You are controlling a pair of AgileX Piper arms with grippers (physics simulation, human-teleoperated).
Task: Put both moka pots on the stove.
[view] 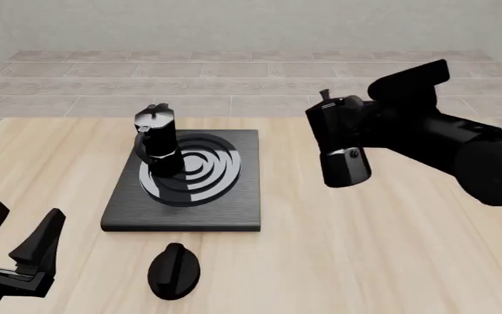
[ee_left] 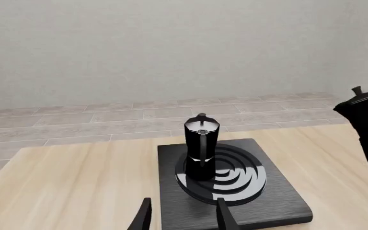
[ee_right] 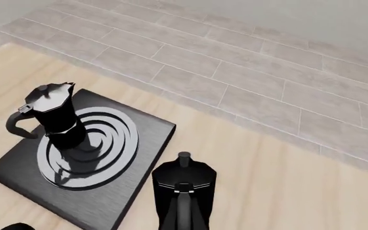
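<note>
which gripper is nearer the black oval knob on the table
Left. The left gripper sits low beside the knob, jaws open. The right gripper is up high to the stove's right, carrying a moka pot.

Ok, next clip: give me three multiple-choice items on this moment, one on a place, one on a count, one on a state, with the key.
1. Where does the glossy black faceted moka pot with the silver-grey lid that no tool holds stand?
A. on the flat black square stove with silver-grey rings
B. on the bare light wooden table
C. beside the black oval knob

2. How many moka pots are in view?
A. one
B. two
C. three

3. What is the left tool doing?
A. shut on a pot
B. open, holding nothing
C. pressing the knob

Key:
1 A, the pot stands on the rings on the stove's left part.
2 B, one is on the stove, and the second moka pot is held above the table by the right tool.
3 B, its fingers stand apart over bare wood.
</note>
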